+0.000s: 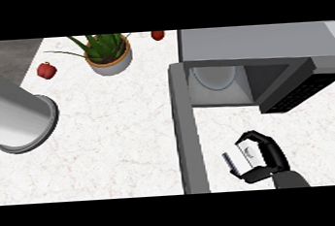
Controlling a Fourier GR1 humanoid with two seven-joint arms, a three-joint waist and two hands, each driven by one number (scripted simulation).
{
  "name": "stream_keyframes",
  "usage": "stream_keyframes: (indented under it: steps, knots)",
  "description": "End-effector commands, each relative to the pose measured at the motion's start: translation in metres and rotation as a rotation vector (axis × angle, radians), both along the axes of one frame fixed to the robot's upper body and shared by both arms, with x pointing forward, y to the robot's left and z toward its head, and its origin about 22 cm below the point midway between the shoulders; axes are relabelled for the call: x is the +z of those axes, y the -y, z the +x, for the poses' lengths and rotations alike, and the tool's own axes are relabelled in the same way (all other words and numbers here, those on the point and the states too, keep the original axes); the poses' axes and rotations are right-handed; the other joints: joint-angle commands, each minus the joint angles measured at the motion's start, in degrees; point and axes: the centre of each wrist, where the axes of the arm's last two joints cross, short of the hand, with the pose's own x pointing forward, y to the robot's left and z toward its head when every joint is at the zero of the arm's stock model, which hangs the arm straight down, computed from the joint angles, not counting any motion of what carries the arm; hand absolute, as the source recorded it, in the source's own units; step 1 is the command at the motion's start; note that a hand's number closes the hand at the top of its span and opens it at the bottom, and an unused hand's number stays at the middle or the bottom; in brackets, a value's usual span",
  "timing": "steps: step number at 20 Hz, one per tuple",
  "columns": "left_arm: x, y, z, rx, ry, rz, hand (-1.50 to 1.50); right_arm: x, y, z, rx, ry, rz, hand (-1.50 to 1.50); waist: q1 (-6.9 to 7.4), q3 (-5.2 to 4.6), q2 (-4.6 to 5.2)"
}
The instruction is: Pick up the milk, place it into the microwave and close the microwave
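At the far left a broad grey cylinder stands on the counter; my left hand is out of view, so I cannot tell how those fingers stand. Above it, near the counter's back edge, sits a red pepper (46, 70), and just right of that a potted plant (108, 53). A second red thing (158, 35) shows at the back edge, too small for me to name. The microwave (259, 43) stands at the back right, its door (186, 133) swung open toward me and its plate (215, 78) visible inside. Right of the door and in front of the opening, my right hand (268, 156) is curled round the milk (241, 158), thumb below and fingers over the top, holding the carton above the counter, outside the microwave
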Motion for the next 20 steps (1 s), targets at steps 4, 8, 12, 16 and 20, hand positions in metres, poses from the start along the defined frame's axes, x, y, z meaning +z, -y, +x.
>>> stream_keyframes:
  steps: [4, 8, 12, 16, 20]
  knots:
    - [0.029, 0.015, -0.006, -0.056, 0.097, -0.046, -1.5, 0.017, -0.017, 0.037, -0.122, 0.113, 0.099, 1.5, -0.24, 0.38, 0.09]
    - [0.026, 0.006, -0.003, -0.038, 0.095, -0.052, -1.5, 0.025, -0.012, 0.049, -0.098, 0.122, 0.089, 1.5, -0.6, 0.33, 0.1]
    - [0.019, 0.003, -0.011, -0.035, 0.075, -0.043, -1.5, 0.039, -0.036, 0.073, -0.09, 0.161, 0.043, 1.5, -0.37, 0.31, 0.09]
    - [0.031, 0.012, -0.006, -0.051, 0.071, -0.052, -1.5, 0.056, -0.038, 0.094, -0.115, 0.185, 0.017, 1.5, -0.19, 0.37, 0.39]
    - [0.024, 0.006, -0.011, -0.04, 0.074, -0.046, -1.5, 0.079, -0.031, 0.117, -0.122, 0.185, 0.009, 1.5, 0.34, 0.35, 0.37]
